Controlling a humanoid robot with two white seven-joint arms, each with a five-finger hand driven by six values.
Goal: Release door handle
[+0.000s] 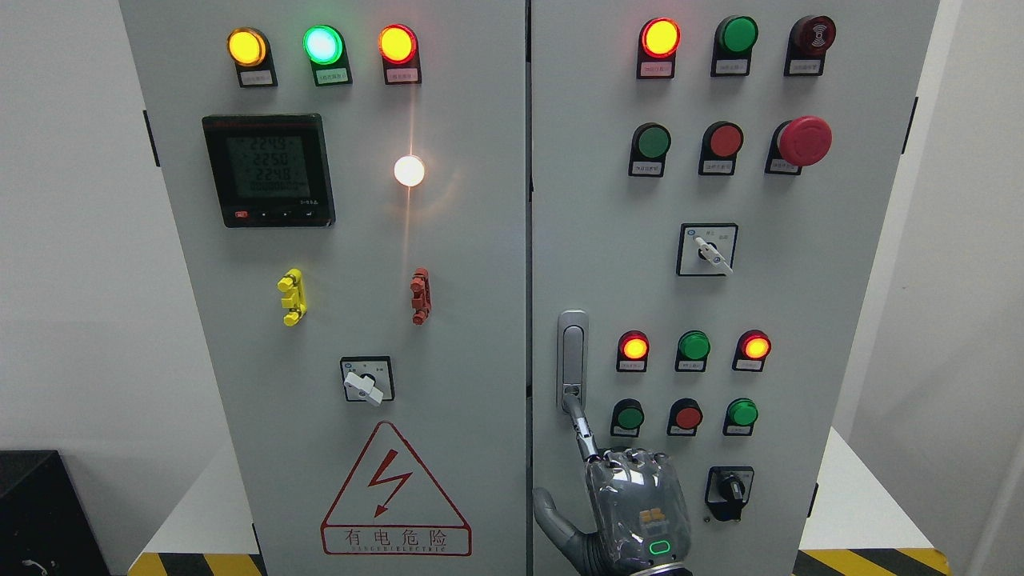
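A plain white wall [72, 240] runs behind the scene on the left, evenly lit, with a faint shadow falling near its lower part. On the right, another pale wall [972, 264] meets it at a vertical corner, its surface slightly greyer. A white floor or platform [860, 496] spreads out low on both sides, edged at the near bottom by yellow-and-black hazard striping [872, 562] on the right and again at the left [196, 564]. A dark box-like object [36, 512] sits in the near left corner, its details lost in shadow.
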